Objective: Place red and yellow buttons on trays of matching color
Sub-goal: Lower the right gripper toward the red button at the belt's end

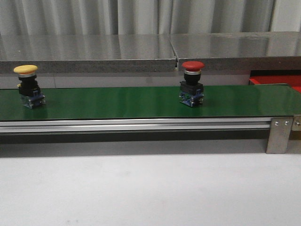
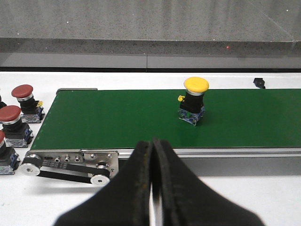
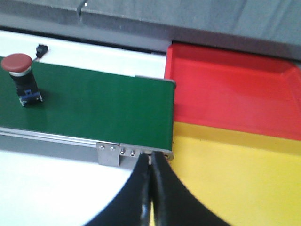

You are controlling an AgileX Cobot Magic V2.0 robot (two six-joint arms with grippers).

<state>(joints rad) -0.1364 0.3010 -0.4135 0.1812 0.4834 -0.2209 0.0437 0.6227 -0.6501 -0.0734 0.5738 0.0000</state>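
Both black grippers, left [image 2: 151, 155] and right [image 3: 150, 165], wait pressed closed and empty while the long green belt [image 1: 117, 102] carries the yellow-capped mushroom button [image 1: 28, 87] and the red-capped mushroom button [image 1: 192, 84] toward the flat red tray [image 3: 235, 94] and flat yellow tray [image 3: 235, 179] at its end.

Left claw [image 2: 151, 188] and right claw [image 3: 150, 193]: both sets of black fingers pressed together, holding nothing, neither arm visible in front view.

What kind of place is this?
Probably a factory-style sorting test bench: a green conveyor belt carries a red button and a yellow button toward a red tray and a yellow tray.
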